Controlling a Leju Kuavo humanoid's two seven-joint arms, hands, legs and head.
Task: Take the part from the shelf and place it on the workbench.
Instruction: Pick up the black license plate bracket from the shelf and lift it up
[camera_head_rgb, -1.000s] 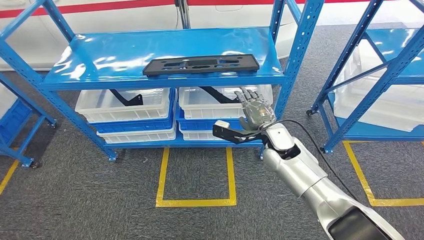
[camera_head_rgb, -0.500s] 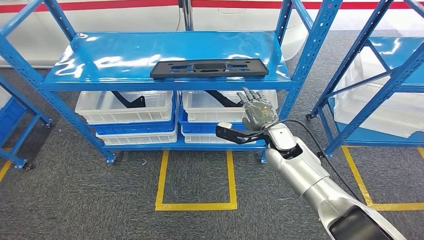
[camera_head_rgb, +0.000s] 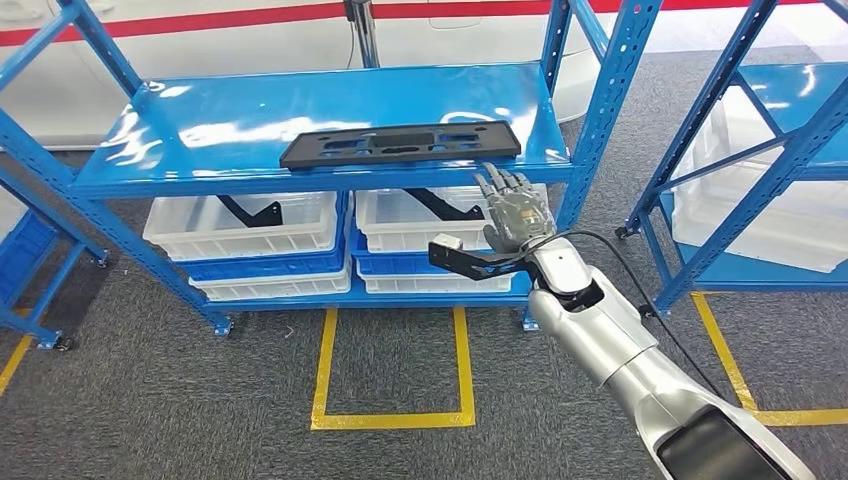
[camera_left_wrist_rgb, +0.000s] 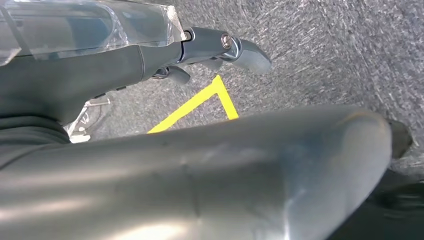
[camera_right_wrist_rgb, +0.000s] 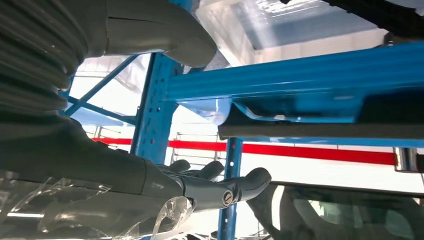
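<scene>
Right hand (camera_head_rgb: 515, 212) raised nearer part (camera_head_rgb: 400, 145), fingers (camera_head_rgb: 497, 184) spread

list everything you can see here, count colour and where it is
flat part: 1, black, lying on the top shelf near its front edge
shelf rack: 1, blue, centre, facing the robot
bins: 6, 4 clear white and 2 blue, in two stacks of three under the top shelf; each upper bin holds a black bracket
second rack: 1, blue, at the right, holding a clear bin
third rack: 1, blue, partly seen at the left edge
floor tape: yellow lines on grey carpet, a rectangle before the centre rack
right hand: 1, grey, raised just under the top shelf's front edge, fingers apart, holding nothing
left hand: 1, grey, hanging above the carpet
</scene>
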